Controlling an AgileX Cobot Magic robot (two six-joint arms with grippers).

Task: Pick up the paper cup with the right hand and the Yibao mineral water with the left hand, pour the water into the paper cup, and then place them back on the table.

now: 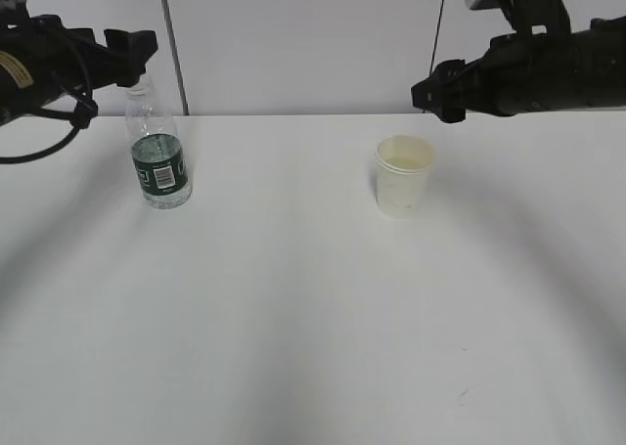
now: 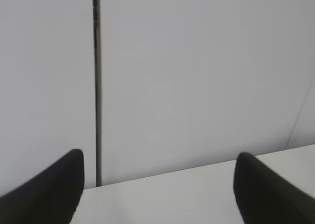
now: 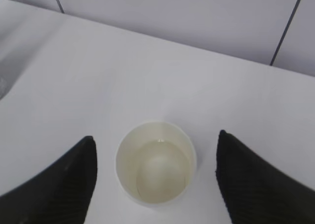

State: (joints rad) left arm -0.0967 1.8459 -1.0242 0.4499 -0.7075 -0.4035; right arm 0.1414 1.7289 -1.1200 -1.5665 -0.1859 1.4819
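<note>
The paper cup [image 1: 402, 177] stands upright on the white table [image 1: 293, 318], right of the middle. In the right wrist view the cup [image 3: 156, 165] holds clear water [image 3: 162, 177] in its bottom. My right gripper [image 1: 430, 95] hovers above and behind the cup, open and empty, its fingers [image 3: 64, 184] on either side of the cup and apart from it. The Yibao mineral water bottle [image 1: 159, 156] stands upright and capless at the far left. My left gripper [image 1: 139, 50] hangs by the bottle's neck, open and empty [image 2: 158, 156]; the bottle is out of the left wrist view.
A grey wall with a dark vertical seam [image 1: 172, 44] runs along the table's far edge. Bare tabletop lies between the bottle and the cup and across the whole near half.
</note>
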